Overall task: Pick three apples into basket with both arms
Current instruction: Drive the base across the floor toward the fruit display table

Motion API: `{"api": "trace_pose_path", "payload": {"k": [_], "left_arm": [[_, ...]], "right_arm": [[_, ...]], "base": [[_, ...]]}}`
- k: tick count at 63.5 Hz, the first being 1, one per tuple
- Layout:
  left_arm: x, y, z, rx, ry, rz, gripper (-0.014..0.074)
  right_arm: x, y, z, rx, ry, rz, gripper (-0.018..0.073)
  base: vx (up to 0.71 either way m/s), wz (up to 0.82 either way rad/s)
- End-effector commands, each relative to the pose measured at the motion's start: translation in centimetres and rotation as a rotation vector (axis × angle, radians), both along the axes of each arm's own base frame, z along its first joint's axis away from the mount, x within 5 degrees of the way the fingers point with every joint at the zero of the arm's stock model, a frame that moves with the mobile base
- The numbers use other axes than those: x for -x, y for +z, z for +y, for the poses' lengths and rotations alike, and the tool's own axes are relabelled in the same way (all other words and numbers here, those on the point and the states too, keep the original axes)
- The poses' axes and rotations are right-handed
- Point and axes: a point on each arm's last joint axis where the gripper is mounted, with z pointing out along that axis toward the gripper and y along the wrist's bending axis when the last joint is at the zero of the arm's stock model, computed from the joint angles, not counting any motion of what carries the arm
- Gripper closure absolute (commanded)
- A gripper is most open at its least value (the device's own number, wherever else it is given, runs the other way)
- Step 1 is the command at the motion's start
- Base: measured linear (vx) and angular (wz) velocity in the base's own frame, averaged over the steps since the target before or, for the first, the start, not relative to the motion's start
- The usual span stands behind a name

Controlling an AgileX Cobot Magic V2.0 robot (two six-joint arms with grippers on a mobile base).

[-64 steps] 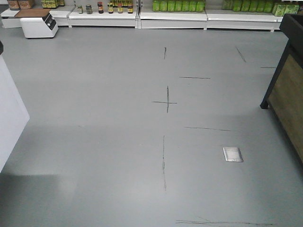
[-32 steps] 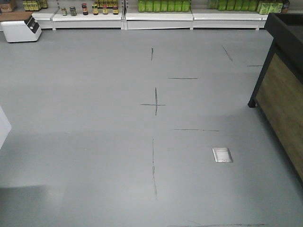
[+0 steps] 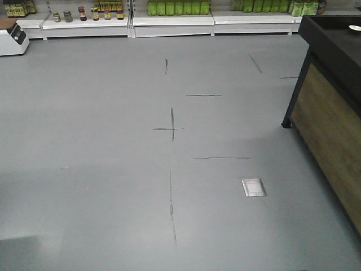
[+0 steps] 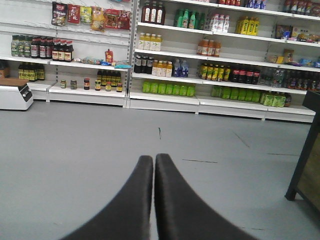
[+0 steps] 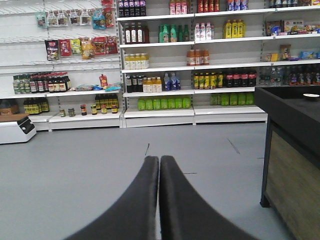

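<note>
No apples and no basket show in any view. My left gripper (image 4: 153, 158) is shut, its two black fingers pressed together with nothing between them, pointing over the grey floor toward the shop shelves. My right gripper (image 5: 159, 159) is shut the same way and holds nothing. Neither gripper appears in the front-facing view, which shows only floor, shelving and a counter.
A dark-topped, wood-panelled counter (image 3: 333, 124) stands on the right, its black leg (image 3: 289, 118) on the floor. Stocked shelves (image 3: 169, 17) line the far wall, a white box unit (image 3: 11, 39) at far left. A metal floor plate (image 3: 254, 187) lies right of centre.
The front-facing view has swung to the right: the shelves, floor marks and white unit shifted left, the white object at the left edge left the frame, and more of the counter came in.
</note>
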Motion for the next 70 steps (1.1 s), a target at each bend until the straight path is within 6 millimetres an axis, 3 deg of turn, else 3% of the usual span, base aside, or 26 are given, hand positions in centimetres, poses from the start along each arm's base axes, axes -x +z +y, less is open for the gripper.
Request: {"api": "trace_pose_path", "payload": {"k": [1, 70], "left_arm": [[0.03, 0.00, 0.02, 0.007, 0.003, -0.066, 0.0603], [0.03, 0.00, 0.02, 0.007, 0.003, -0.066, 0.0603]], "right_arm": [[0.08, 0.20, 0.02, 0.005, 0.000, -0.067, 0.0568], [0.08, 0.20, 0.02, 0.005, 0.000, -0.067, 0.0568]], "base": [[0.10, -0.11], [0.15, -0.03]]}}
